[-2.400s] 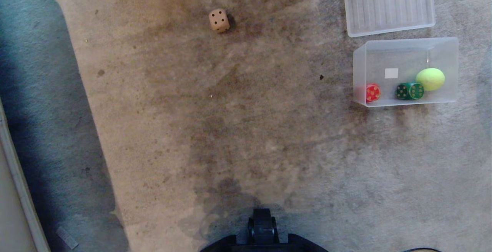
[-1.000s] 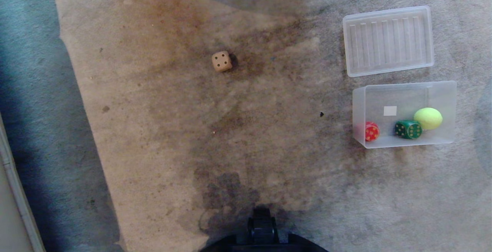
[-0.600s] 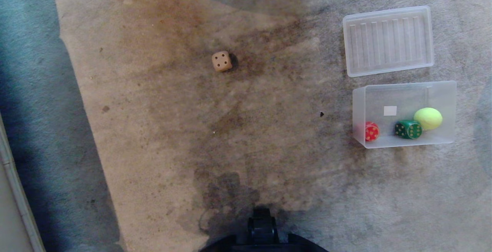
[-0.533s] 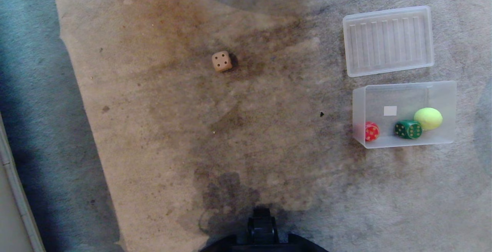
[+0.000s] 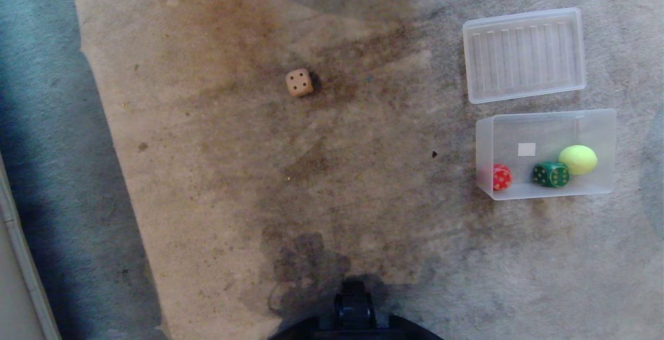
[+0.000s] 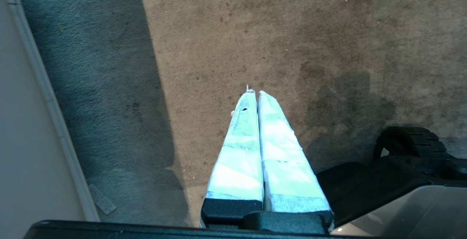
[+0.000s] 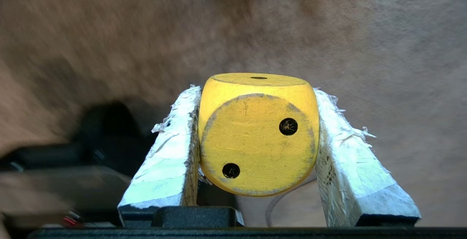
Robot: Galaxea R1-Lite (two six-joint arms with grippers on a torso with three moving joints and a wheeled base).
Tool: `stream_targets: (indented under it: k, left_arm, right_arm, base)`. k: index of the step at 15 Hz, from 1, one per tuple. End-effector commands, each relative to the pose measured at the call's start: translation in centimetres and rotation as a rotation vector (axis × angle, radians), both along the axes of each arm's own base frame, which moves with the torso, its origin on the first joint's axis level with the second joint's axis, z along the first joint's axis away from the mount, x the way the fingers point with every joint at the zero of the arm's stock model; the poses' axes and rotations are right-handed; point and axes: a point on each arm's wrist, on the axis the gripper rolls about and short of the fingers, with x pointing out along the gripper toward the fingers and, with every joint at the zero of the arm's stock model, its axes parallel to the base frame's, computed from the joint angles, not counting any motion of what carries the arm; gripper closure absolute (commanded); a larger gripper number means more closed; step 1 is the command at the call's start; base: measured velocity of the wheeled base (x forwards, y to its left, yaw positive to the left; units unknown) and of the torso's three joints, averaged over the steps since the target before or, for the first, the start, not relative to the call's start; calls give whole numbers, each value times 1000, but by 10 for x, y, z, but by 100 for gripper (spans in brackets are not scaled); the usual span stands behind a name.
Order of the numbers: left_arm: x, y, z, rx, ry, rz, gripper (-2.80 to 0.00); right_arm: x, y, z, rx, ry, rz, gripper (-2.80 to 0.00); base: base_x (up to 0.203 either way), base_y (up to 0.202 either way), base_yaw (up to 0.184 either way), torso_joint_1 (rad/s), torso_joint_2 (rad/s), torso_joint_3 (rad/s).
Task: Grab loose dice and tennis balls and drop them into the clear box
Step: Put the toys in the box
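Stained carpet (image 5: 218,184) lies open between tan die (image 5: 299,82) and clear box (image 5: 602,122); right claw (image 7: 255,85) grips yellow die (image 7: 257,137).

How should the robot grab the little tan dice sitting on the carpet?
Come straight down on the tan die and pinch two opposite flat sides. It lies alone on the carpet, four pips up, slightly turned, so the jaws should probably turn to match its sides.
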Motion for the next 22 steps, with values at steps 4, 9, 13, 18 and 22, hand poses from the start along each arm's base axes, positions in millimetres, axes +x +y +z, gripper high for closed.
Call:
stream_targets:
  k: [4,9,13,18,22]
  left_arm:
    - [0,0,0,-1,-1,0,0]
    - [0,0,0,-1,-1,0,0]
    - [0,0,0,-1,-1,0,0]
    - [0,0,0,-1,-1,0,0]
    - [0,0,0,-1,-1,0,0]
  right_arm:
    - [80,0,29,43,147,-45,0]
    - [210,-9,11,42,215,-166,0]
    - [283,-32,20,56,50,-255,0]
    - [322,-43,8,61,-1,-265,0]
    - [334,-44,10,74,-66,-232,-280]
  base:
    - [0,0,0,0,0,0]
    - [0,0,0,0,0,0]
    - [0,0,0,0,0,0]
    - [0,0,0,0,0,0]
    - [0,0,0,0,0,0]
